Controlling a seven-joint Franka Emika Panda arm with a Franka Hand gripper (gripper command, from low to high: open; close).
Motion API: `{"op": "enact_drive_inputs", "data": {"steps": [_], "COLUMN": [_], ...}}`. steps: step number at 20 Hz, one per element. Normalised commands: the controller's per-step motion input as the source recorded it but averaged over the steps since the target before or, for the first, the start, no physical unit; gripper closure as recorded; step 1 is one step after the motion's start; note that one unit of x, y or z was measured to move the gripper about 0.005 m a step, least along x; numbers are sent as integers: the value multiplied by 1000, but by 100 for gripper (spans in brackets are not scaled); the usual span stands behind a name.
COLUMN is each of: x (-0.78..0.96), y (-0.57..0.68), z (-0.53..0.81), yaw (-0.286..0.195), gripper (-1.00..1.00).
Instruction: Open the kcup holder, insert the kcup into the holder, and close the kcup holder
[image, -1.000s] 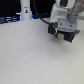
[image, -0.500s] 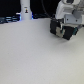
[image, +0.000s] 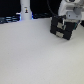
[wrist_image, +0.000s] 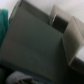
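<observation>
Table (image: 30, 55): a pale, plain surface filling most of the exterior view, with a dark background strip along its far edge.
Arm (image: 70, 9): white Franka body at the exterior view's upper right, reaching down over the black box.
Kcup holder (image: 62, 27): black box-shaped unit with grey panels, standing on the table at the exterior view's right, directly below the arm; in the wrist view it shows as a large dark grey flat face (wrist_image: 35, 42) very close to the camera, blurred.
White bottle-shaped object (image: 25, 10): upright at the far edge of the table, toward the exterior view's left, with a small dark mark on it, well apart from the holder.
Fingers: at the top of the holder, too blurred and hidden to tell whether open or closed.
Kcup: not discernible in either view.
</observation>
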Motion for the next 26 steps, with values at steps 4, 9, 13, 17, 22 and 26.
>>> {"op": "enact_drive_inputs", "data": {"steps": [4,9,13,17,22,26], "x": [-467,-170,-40,70,203,204], "y": [388,98,59,137,441,659], "z": [40,177,81,193,17,67], "yaw": [1,-4,-4,6,24,0], "gripper": [-100,-100,-100,-100,-100,-100]}}
